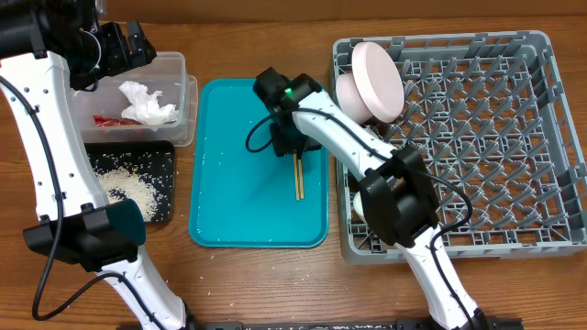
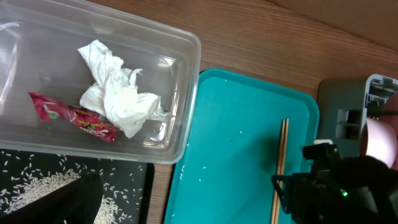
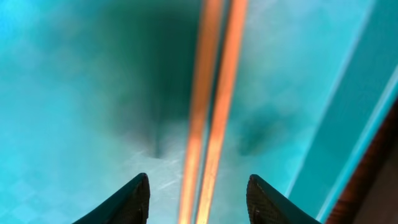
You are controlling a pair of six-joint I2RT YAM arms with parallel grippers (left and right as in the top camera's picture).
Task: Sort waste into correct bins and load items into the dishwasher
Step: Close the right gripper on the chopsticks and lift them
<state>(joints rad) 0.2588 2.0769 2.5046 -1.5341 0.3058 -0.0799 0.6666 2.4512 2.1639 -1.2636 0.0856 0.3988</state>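
Observation:
Two wooden chopsticks (image 1: 298,179) lie side by side on the teal tray (image 1: 238,202). My right gripper (image 1: 284,137) is down over their far end. In the right wrist view it (image 3: 199,199) is open, with one fingertip on each side of the chopsticks (image 3: 214,93). My left gripper (image 1: 136,41) is open and empty, above the clear tub (image 1: 188,92). The tub holds the white tissue (image 2: 118,93) and the red wrapper (image 2: 74,115). Rice (image 1: 128,188) lies in the black tray (image 1: 165,156). A pale pink plate (image 1: 378,78) and a bowl (image 1: 348,92) stand in the grey dish rack (image 1: 541,183).
A small white cup (image 1: 359,203) sits at the rack's near left corner, partly hidden by my right arm. A few stray rice grains (image 2: 242,132) lie on the teal tray. The tub and black tray stand just left of the teal tray, and the rack stands just right of it.

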